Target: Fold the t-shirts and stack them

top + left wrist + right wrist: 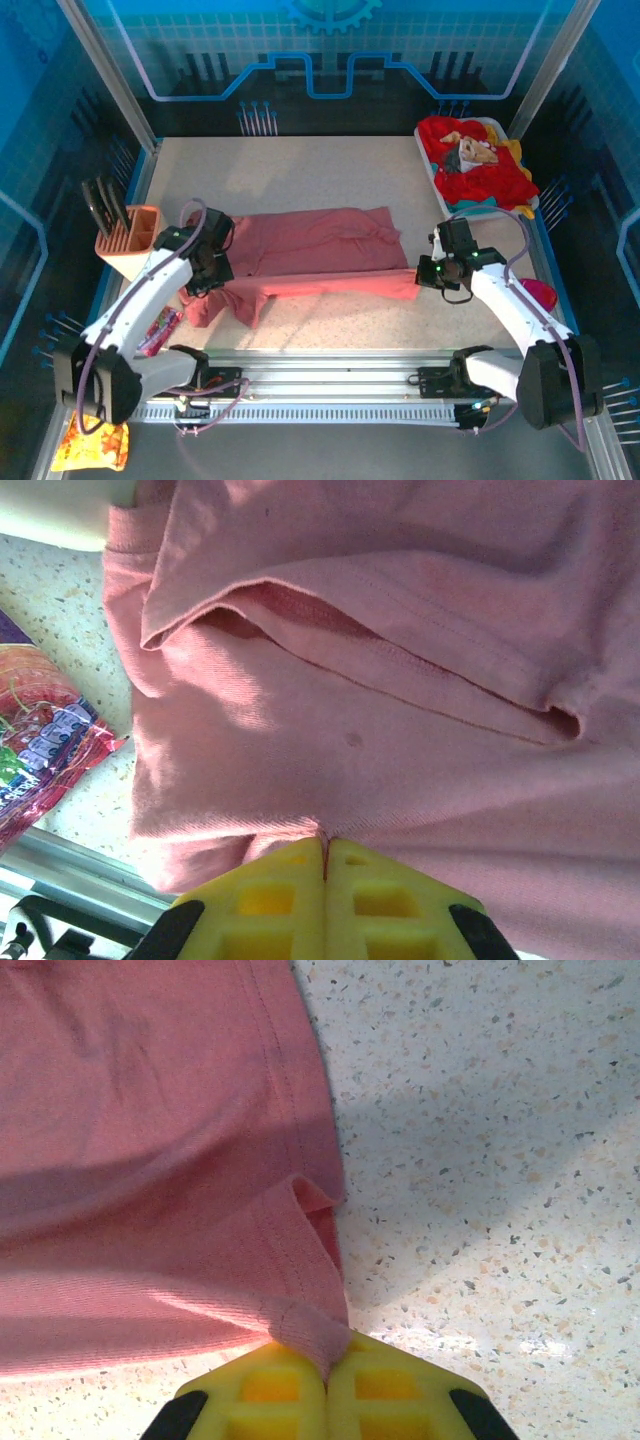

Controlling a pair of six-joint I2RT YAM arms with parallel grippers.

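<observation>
The pink shirt (310, 250) is spread across the centre of the top view; its left end is pinched by the left gripper (323, 852), its right hem by the right gripper (327, 1352); other shirts (475, 165) are heaped in the tray (492, 123) at upper right.

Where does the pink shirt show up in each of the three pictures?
Top view: the pink shirt lies spread across the middle, left to right.
Left wrist view: the shirt spans centre and right, reaching the yellow jaws below.
Right wrist view: the shirt takes the left half, its corner pinched in the jaws.
Shared landmark: the speckled table beside it.
</observation>
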